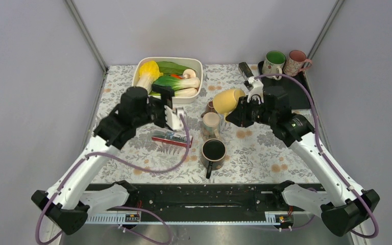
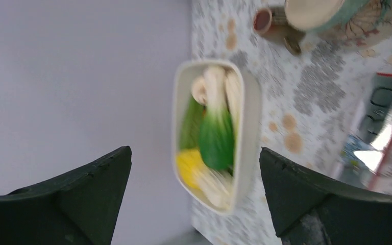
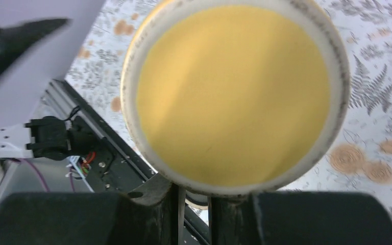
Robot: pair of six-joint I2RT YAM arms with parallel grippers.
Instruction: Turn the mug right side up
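The black mug (image 1: 214, 151) and tan cup (image 1: 211, 124) stand beneath, so the turn is best finished clear of them. The yellow mug (image 1: 228, 100) is held aloft, tilted, clamped by its handle by the right gripper (image 1: 242, 109) — the left gripper (image 1: 171, 109) hangs wide open beside the vegetable dish (image 1: 198, 64)

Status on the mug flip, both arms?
Left end effector open, empty, near vegetable tray. Right end effector shut on yellow mug, raised, tilted. Beige mug close by.
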